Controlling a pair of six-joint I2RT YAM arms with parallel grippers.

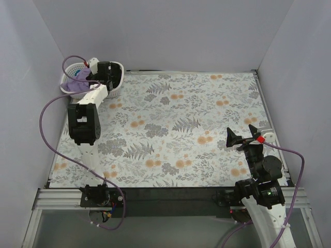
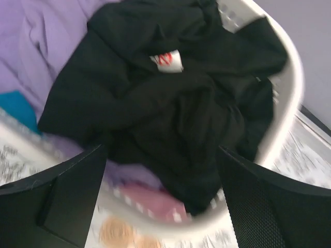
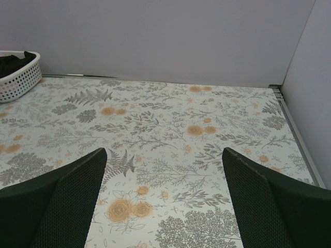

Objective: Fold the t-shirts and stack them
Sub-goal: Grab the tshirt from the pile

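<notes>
A crumpled black t-shirt [image 2: 170,98] with a white neck label lies on top in the white lattice basket [image 2: 287,98], inside its near rim. Under it are a lavender t-shirt [image 2: 46,36], a teal one [image 2: 18,106] and a pink one [image 2: 155,201]. My left gripper [image 2: 163,175] hovers just over the basket's near rim, jaws wide open either side of the black cloth; the picture is blurred. From above, the left gripper [image 1: 101,72] is over the basket [image 1: 116,85] at the far left. My right gripper [image 1: 245,138] stands open and empty at the near right.
A floral tablecloth [image 1: 181,124] covers the table. Grey walls close the back and both sides, and a metal rail [image 1: 264,103] runs along the right edge. Purple cables [image 1: 46,119] loop beside the left arm. The right wrist view shows the basket [image 3: 20,77] far left.
</notes>
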